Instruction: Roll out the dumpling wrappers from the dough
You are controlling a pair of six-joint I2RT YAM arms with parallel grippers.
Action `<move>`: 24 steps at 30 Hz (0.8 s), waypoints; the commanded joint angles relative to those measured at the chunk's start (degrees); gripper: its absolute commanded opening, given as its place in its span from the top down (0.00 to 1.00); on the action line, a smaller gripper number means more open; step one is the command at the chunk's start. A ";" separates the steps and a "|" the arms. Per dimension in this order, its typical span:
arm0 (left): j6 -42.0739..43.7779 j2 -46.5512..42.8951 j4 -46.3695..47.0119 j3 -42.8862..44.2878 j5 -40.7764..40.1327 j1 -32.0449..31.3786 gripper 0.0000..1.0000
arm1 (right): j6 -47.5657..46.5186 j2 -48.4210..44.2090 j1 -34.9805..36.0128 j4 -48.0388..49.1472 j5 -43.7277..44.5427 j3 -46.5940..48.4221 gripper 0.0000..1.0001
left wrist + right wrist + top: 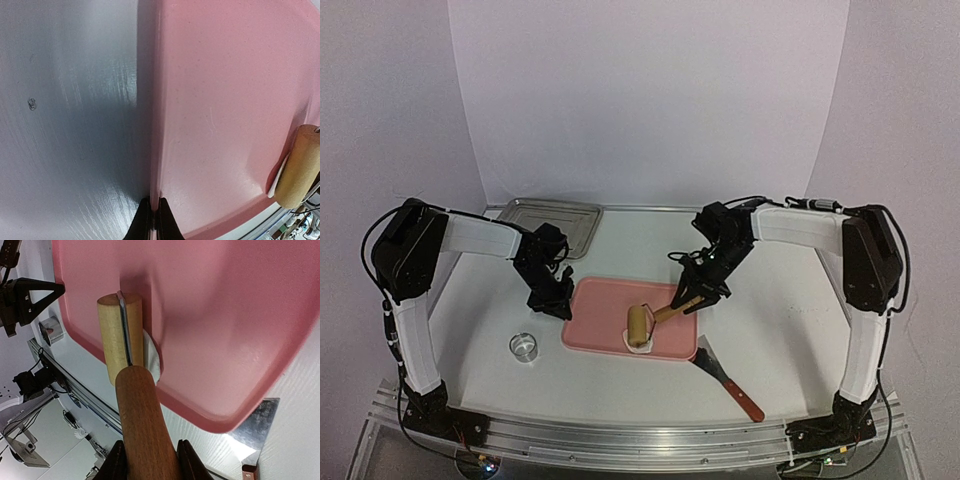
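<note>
A pink tray (605,305) lies mid-table. My right gripper (692,296) is shut on the brown handle (142,425) of a wooden roller (640,325). The roller's pale drum (112,335) rests on white dough (151,356) at the tray's near edge; the dough also shows in the top view (638,345) and the left wrist view (278,177). My left gripper (556,305) is shut on the tray's left rim (154,165), pinching it. No flat round wrapper discs are in view.
A small metal ring cutter (524,346) stands on the table left of the tray. A metal scraper with a red handle (725,380) lies right of the tray's near corner. A steel tray (552,217) sits at the back left.
</note>
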 commanded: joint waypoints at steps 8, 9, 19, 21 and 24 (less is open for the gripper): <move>-1.02 -1.33 0.50 1.13 -1.21 0.31 1.00 | 1.23 9.53 3.57 -12.98 17.91 -2.22 1.00; -0.97 -1.34 0.46 1.20 -1.28 0.31 1.00 | 1.41 10.05 3.79 -13.01 17.89 -1.30 1.00; -1.28 -1.69 0.59 0.87 -1.30 0.31 1.00 | -1.99 0.79 -1.25 -16.76 23.13 -9.60 1.00; -1.06 -1.54 0.23 1.11 -1.41 0.32 1.00 | -2.52 1.72 -0.65 -16.65 22.93 -9.84 1.00; -0.74 -1.22 -0.18 1.85 -1.29 0.30 1.00 | -1.67 6.67 1.96 -15.93 22.08 -5.00 1.00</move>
